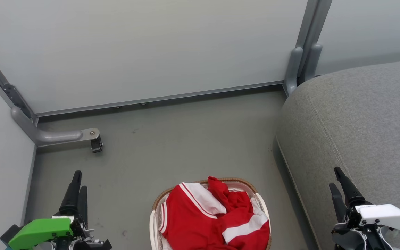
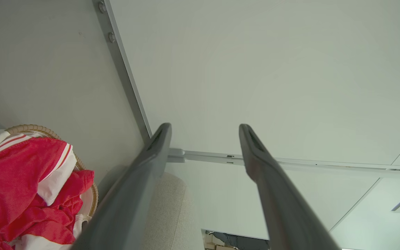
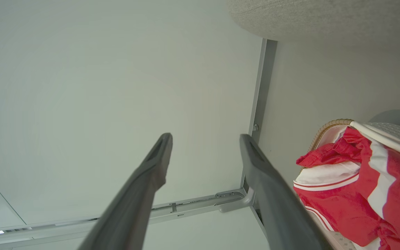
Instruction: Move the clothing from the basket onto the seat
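The red clothing (image 1: 214, 217) with broad white bands lies heaped in the oval basket (image 1: 245, 182), which stands on the floor at the bottom middle of the head view. The grey seat (image 1: 359, 121) rises to the basket's right. My left gripper (image 1: 78, 180) stands open at the lower left, well clear of the basket, with nothing between its fingers. My right gripper (image 1: 339, 178) stands open over the seat's front edge, empty too. The clothing (image 2: 23, 184) sits right of the left gripper (image 2: 205, 130). The clothing (image 3: 356, 184) and basket (image 3: 391, 130) lie left of the right gripper (image 3: 205, 139).
Pale panel walls close off the back and left. A grey metal bracket with a small black foot (image 1: 96, 144) juts onto the floor at the left. A grey post (image 1: 302, 66) stands in the corner by the seat. Bare grey floor (image 1: 172, 139) lies beyond the basket.
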Controlling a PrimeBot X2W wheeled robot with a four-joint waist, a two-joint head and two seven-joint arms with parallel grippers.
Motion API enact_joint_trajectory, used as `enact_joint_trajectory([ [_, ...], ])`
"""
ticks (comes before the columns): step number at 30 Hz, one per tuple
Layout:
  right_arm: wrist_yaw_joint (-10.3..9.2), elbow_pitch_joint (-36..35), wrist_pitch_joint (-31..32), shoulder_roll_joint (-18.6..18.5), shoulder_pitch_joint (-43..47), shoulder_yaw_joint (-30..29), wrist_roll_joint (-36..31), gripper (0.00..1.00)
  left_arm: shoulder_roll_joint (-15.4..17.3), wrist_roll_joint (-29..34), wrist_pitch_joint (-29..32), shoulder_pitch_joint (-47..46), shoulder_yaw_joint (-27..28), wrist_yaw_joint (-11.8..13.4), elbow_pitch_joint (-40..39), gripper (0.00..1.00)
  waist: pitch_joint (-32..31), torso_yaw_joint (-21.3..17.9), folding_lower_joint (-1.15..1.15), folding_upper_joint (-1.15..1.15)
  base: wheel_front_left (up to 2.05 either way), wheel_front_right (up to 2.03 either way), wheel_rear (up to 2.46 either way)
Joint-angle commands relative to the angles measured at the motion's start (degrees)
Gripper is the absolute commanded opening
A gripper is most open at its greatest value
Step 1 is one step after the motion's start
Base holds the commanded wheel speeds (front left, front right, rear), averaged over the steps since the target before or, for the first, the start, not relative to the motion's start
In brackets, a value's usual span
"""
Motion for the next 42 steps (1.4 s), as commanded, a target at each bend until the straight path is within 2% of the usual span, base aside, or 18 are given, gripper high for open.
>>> enact_joint_trajectory([
  [1,0.01,-1.06,-0.71,-0.39,-0.83,0.35,-0.33,1.00,0.19,0.51,-0.64,-0.99,-0.59,-0.15,-1.26,1.00,0.01,0.01,0.00,0.01,0.00,0.00,0.00],
  [11,0.01,-0.94,-3.46,-0.52,-1.32,0.24,-5.00,1.00,0.28,3.12,-3.38,-1.03,-2.64,-0.20,-2.53,1.00,0.07,0.12,0.00,0.03,0.00,0.00,0.00],
  [19,0.02,-2.61,-5.40,-0.62,-1.56,-0.51,-12.37,1.00,0.35,8.06,-5.32,-1.25,-3.89,-0.24,-3.86,1.00,0.16,0.27,0.00,0.05,0.00,0.00,0.00],
  [34,0.02,-5.89,-8.66,-0.76,-1.71,-0.31,-29.27,1.00,0.47,23.23,-8.56,-1.81,-5.31,-0.31,-5.19,1.00,0.37,0.60,0.00,0.07,0.00,0.00,0.00],
  [42,0.02,-7.22,-10.20,-0.82,-1.61,0.23,-38.22,1.00,0.54,33.45,-10.10,-1.93,-5.24,-0.35,-5.39,1.00,0.46,0.74,0.00,0.09,0.00,0.00,0.00],
])
